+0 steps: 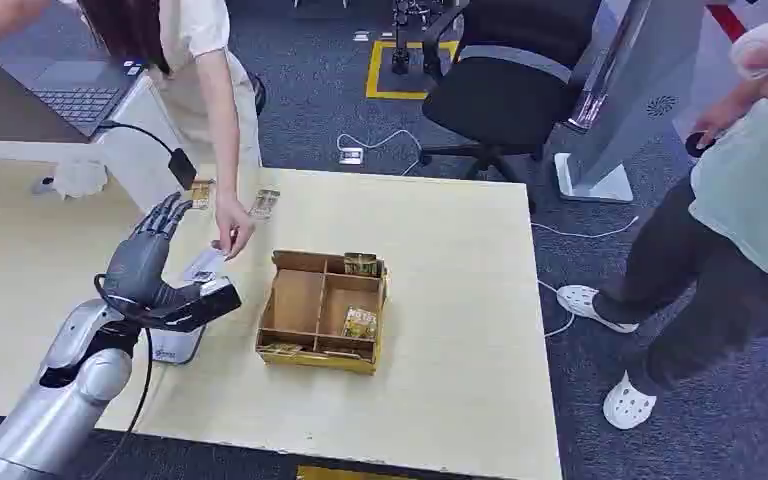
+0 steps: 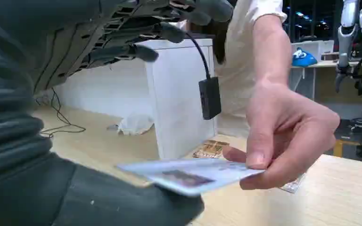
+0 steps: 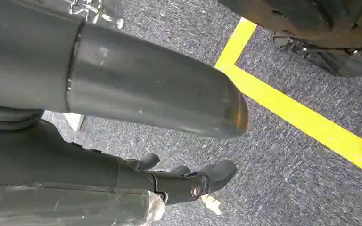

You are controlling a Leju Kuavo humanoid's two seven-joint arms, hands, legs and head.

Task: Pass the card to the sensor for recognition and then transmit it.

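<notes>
Pale wood-grain covers the table (image 1: 460, 330), whose right and near edges drop to grey carpet. A cardboard divided box (image 1: 321, 310) sits near the table's middle; packets lie in its compartments, their printing too small to read. To the right of the box the tabletop is bare up to its edge.

Left of the box, the left robot hand (image 1: 155, 275) hovers above the table with its fingers (image 2: 136, 49) spread apart and its thumb stretched toward the box, holding nothing. A white card (image 2: 188, 175) lies flat just above that thumb in the left wrist view, pinched at its far end by a person's hand (image 2: 283, 136); whether the card touches the thumb cannot be told. Its print is blurred and unreadable. A white device (image 1: 175, 345) sits on the table under the robot hand, mostly hidden by it.

Beyond the box, two small printed packets (image 1: 263, 204) lie near the table's far edge, and a black adapter (image 2: 210, 98) hangs on a cable there.

Hanging over carpet with a yellow floor line (image 3: 301, 117), the right robot hand (image 3: 188, 181) has its fingers curled; whether it is clenched cannot be told.
</notes>
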